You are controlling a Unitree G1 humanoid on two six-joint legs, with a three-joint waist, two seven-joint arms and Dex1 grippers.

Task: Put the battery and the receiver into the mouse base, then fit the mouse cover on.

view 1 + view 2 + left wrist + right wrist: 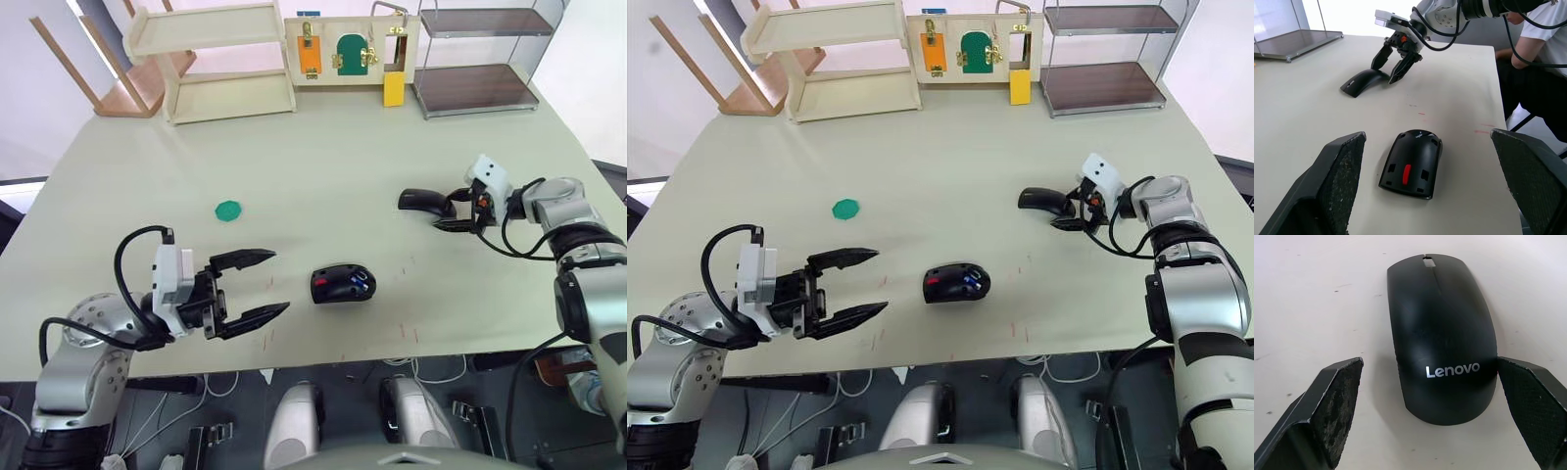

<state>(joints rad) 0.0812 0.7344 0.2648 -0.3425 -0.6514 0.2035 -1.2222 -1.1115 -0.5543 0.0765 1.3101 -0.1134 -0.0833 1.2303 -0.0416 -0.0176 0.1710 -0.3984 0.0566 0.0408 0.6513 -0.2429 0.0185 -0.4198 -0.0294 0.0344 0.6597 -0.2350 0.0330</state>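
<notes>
toward the surface's right edge, the open, empty right hand [453,211] faces the mouse cover [421,200], lengthwise between its fingers.

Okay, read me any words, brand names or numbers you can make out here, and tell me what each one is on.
"Lenovo": white letters on the mouse cover, near the end of it that lies between the open fingers of the right gripper.
The mouse base has a red part but no readable text.
The board with coloured panels at the far edge of the table shows no lettering that can be read.
</notes>
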